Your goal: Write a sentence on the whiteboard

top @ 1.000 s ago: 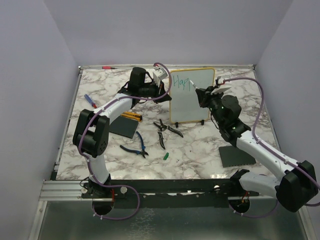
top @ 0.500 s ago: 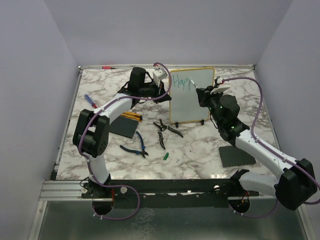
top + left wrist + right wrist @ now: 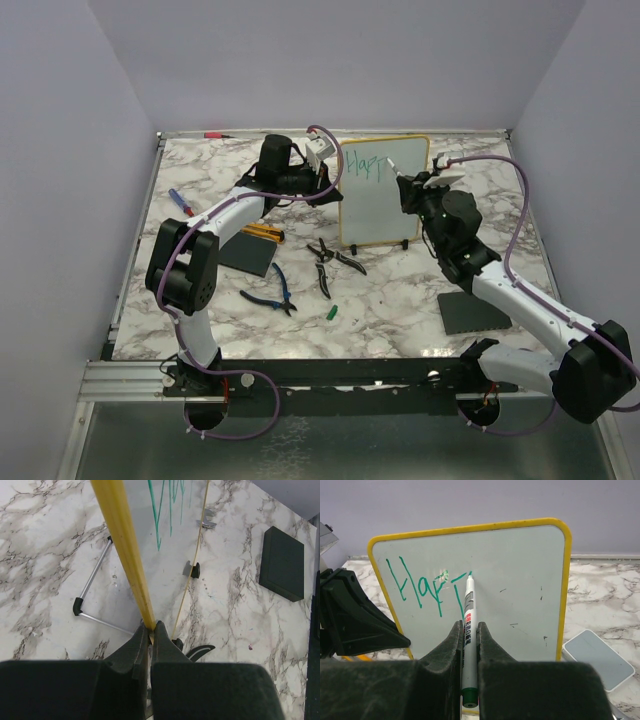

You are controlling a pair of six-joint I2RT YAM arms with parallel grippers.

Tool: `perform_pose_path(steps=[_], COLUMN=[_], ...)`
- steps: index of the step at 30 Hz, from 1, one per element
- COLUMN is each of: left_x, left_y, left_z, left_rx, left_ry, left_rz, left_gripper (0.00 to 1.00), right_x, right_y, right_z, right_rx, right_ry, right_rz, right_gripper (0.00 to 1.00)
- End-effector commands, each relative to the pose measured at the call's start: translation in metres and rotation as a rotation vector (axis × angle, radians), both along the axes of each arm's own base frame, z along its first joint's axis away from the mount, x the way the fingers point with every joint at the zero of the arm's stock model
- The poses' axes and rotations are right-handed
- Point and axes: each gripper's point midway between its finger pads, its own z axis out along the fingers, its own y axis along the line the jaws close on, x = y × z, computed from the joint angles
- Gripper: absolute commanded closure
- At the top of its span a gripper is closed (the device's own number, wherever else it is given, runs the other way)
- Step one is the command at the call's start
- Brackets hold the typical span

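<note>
The whiteboard (image 3: 385,205) stands upright at the back middle of the table, yellow-rimmed. My left gripper (image 3: 151,626) is shut on its left rim (image 3: 125,540) and shows in the top view (image 3: 326,162) beside that edge. My right gripper (image 3: 468,625) is shut on a white marker (image 3: 469,605) with a green end. The marker's tip touches the board just right of the sentence (image 3: 422,586), which reads "Hap" plus a fresh downstroke with a short top bar, in teal-green. From above, the right gripper (image 3: 410,186) faces the board's upper right.
In front of the board lie black cutters (image 3: 335,262), blue-handled pliers (image 3: 270,290) and a green cap (image 3: 331,312). Dark grey pads sit at left (image 3: 248,254) and right (image 3: 473,312). A blue pen (image 3: 181,202) lies left, and a white eraser (image 3: 597,659) right of the board.
The right gripper has shifted slightly right along the board with the marker, adding a short stroke after "Hap". The left arm has stayed still on the rim.
</note>
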Motion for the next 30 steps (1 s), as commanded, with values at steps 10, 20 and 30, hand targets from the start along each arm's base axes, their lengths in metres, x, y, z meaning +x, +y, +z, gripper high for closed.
perform_pose_path(steps=[10, 20, 30], left_x=[-0.003, -0.003, -0.002], left_y=[0.002, 0.002, 0.002], left_z=[0.01, 0.01, 0.009], left_rx=[0.011, 0.011, 0.015], left_ry=[-0.057, -0.057, -0.056], left_rz=[-0.007, -0.008, 0.001], left_gripper=[1.0, 1.0, 1.0], right_x=[-0.004, -0.003, -0.008], right_y=[0.013, 0.017, 0.011], right_z=[-0.029, -0.033, -0.025], right_rx=[-0.024, -0.021, -0.014], right_ry=[0.07, 0.08, 0.065], right_rz=[0.072, 0.087, 0.072], right_gripper=[0.99, 1.0, 1.0])
